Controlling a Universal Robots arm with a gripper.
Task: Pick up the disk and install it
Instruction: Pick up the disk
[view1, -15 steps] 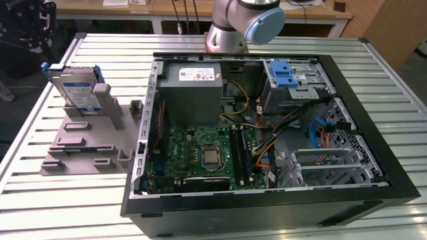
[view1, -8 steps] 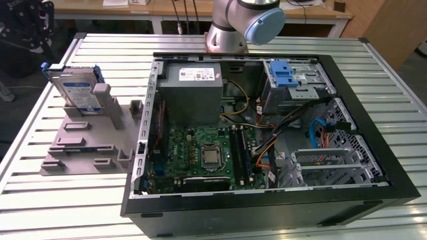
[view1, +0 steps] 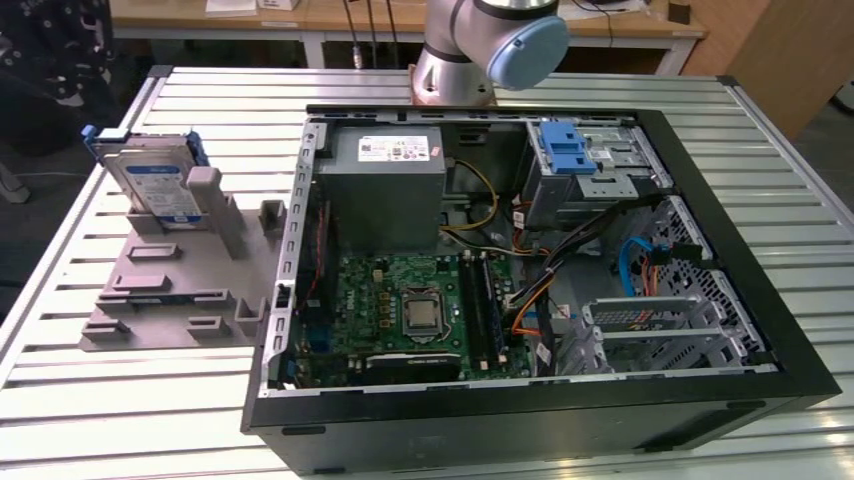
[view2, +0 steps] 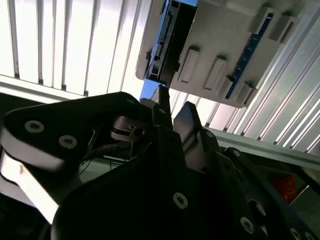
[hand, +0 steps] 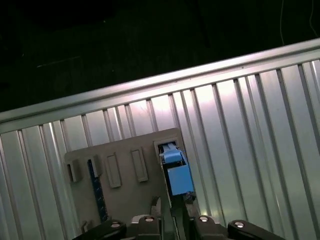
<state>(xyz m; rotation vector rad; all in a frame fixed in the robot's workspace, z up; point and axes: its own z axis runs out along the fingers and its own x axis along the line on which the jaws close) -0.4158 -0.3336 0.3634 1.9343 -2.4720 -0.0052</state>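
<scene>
One disk (view1: 152, 182): stands on its edge in a slot at the far end of a grey stand (view1: 160, 290), blue frame around it; both wrist views (view2: 169, 37) (hand: 177, 176) look down on its top edge.
Claw (view2: 174, 105) (hand: 176, 214): hangs over the disk, in line with that top edge and clear of it; its two fingers sit slightly apart, nothing between them.
Stand: lies flat on the slatted metal table (view1: 134, 400), just beside the computer case (view1: 534, 425), on the exterior view's left.
Computer case: on its side, lid off, circuit board and cables showing.
Arm (view1: 481, 50): rises from the table behind the case.
</scene>
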